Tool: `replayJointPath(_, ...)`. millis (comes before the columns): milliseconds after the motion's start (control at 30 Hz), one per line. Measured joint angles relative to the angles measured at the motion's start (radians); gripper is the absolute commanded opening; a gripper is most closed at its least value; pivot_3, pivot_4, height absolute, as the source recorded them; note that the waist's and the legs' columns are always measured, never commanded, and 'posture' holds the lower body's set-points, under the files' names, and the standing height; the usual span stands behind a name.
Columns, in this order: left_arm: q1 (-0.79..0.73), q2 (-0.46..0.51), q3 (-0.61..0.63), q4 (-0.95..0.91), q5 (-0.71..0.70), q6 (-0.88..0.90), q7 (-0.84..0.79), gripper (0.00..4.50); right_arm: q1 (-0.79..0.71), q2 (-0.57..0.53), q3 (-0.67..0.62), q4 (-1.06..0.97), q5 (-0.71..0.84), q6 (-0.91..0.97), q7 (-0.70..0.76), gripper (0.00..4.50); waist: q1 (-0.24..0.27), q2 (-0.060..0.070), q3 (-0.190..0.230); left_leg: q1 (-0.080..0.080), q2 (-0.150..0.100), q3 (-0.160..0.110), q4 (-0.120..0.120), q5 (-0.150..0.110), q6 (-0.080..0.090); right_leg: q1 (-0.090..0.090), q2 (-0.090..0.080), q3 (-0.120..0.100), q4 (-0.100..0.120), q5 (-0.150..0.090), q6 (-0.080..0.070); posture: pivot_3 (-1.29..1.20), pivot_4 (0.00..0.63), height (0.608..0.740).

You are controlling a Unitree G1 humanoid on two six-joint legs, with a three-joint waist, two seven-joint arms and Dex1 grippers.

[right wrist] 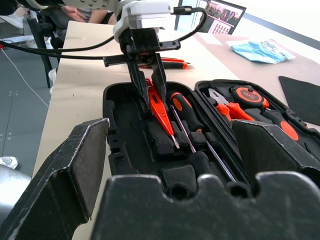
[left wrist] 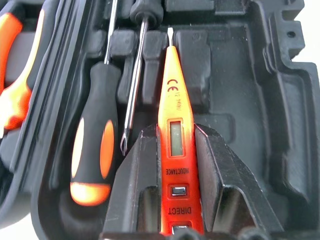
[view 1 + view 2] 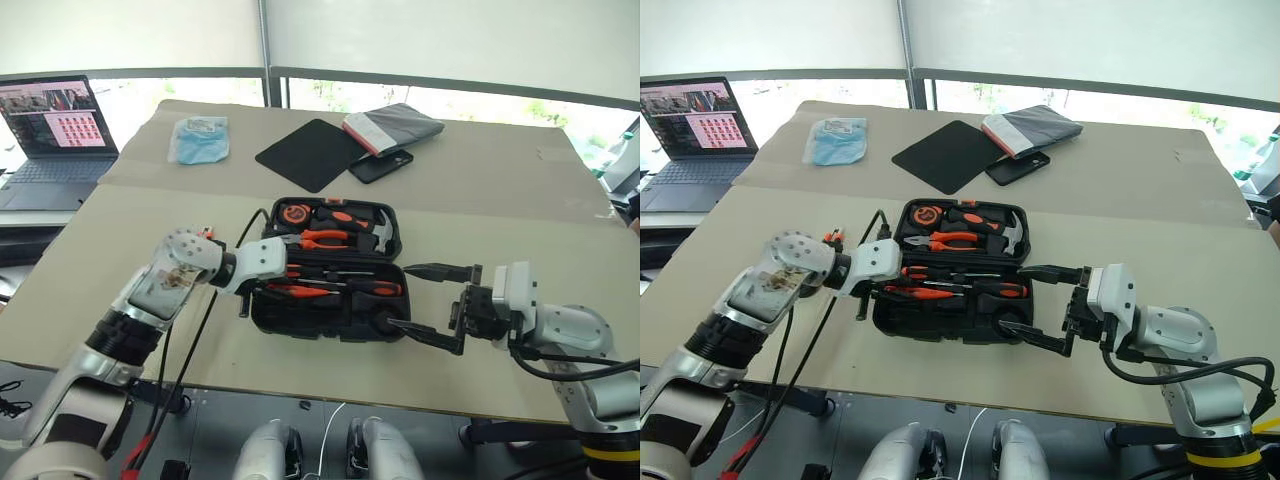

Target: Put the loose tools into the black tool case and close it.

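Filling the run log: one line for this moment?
left gripper: shut on slim orange screwdriver | over open tool case | right gripper: open, beside case

The open black moulded-plastic tool case (image 2: 280, 100) looks matt and faintly grainy inside. The slim all-orange plastic screwdriver (image 2: 176, 150) is smooth and glossy, with a bare metal tip. The black-and-orange-handled screwdriver (image 2: 95, 145) has a satiny grip and a shiny steel shaft. The beige counter (image 3: 480, 180) looks like dull paper or card.
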Motion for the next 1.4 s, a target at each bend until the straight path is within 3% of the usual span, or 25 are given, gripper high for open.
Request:
replayJointPath(333,-0.046,0.017,-0.05,0.009,0.094,-0.04,-0.033,0.5,0.004,0.008,0.003,0.0,0.0,0.0,0.0,4.5,-0.005,0.0,0.0,0.001,0.001,0.0,0.0,0.0,0.0,0.001,0.001,0.001,0.0,0.0,0.0,0.0,0.15,0.74)
replayJointPath(600,-0.036,0.002,-0.039,0.001,0.094,0.038,-0.04,0.5,0.004,0.019,0.014,0.0,-0.002,0.0,-0.001,4.5,-0.008,0.0,0.0,0.002,0.001,0.0,0.0,0.0,0.0,0.001,0.002,0.001,0.001,0.0,0.0,0.0,0.15,0.74)
replayJointPath(633,-0.022,-0.013,-0.02,-0.001,0.075,0.052,-0.039,1.51,0.003,0.021,0.016,0.0,-0.003,-0.001,-0.001,4.5,-0.007,0.0,0.0,0.002,0.001,0.0,0.001,0.0,0.0,0.001,0.001,0.001,0.001,0.0,0.0,0.0,0.15,0.74)
replayJointPath(733,0.027,-0.065,0.019,0.018,0.026,0.031,-0.014,2.56,-0.001,0.033,0.023,0.003,-0.01,-0.002,-0.001,4.5,-0.003,0.0,0.0,0.0,0.001,0.0,0.002,0.0,0.0,0.001,0.001,0.0,0.001,0.0,0.0,0.0,0.15,0.74)
replayJointPath(900,0.019,-0.051,0.12,0.049,-0.06,-0.086,-0.034,4.42,-0.002,0.034,0.029,0.007,-0.012,-0.003,-0.001,4.5,-0.002,0.0,0.0,0.0,0.001,0.0,0.003,0.0,0.0,0.0,0.0,0.0,0.001,0.0,0.0,0.0,0.15,0.74)
replayJointPath(933,0.012,-0.045,0.137,0.049,-0.072,-0.087,-0.041,4.47,-0.002,0.034,0.029,0.009,-0.012,-0.003,-0.001,4.5,-0.002,0.0,0.0,0.0,0.001,0.0,0.003,0.0,0.0,0.0,0.0,0.0,0.001,0.0,0.0,0.0,0.15,0.74)
replayJointPath(1067,0.003,-0.046,0.197,0.046,-0.14,-0.076,-0.052,4.47,-0.001,0.036,0.029,0.016,-0.016,-0.006,-0.003,4.5,-0.002,0.0,0.0,0.001,0.001,0.0,0.003,0.0,0.0,0.001,0.001,0.0,0.002,0.0,0.0,0.0,0.15,0.74)
replayJointPath(1167,0.052,-0.069,0.193,0.055,-0.138,-0.096,-0.043,3.76,0.001,0.043,0.029,0.021,-0.021,-0.013,-0.005,4.5,-0.002,0.0,0.0,0.001,0.001,0.0,0.003,0.0,0.0,0.001,0.001,0.0,0.002,0.0,0.0,0.0,0.15,0.74)
replayJointPath(1267,0.068,-0.137,0.194,0.108,-0.14,-0.09,0.007,2.56,-0.001,0.048,0.03,0.021,-0.023,-0.014,-0.007,4.5,-0.001,0.0,0.0,0.0,0.001,0.0,0.005,0.0,0.0,0.001,0.001,0.0,0.004,0.0,0.0,0.0,0.15,0.74)
replayJointPath(1400,0.068,-0.151,0.194,0.175,-0.125,-0.118,0.05,1.11,0.0,0.05,0.03,0.021,-0.03,-0.016,-0.007,4.5,-0.003,0.0,0.0,0.001,0.001,0.0,0.005,0.0,0.0,0.001,0.001,0.0,0.004,0.0,0.0,0.0,0.15,0.74)
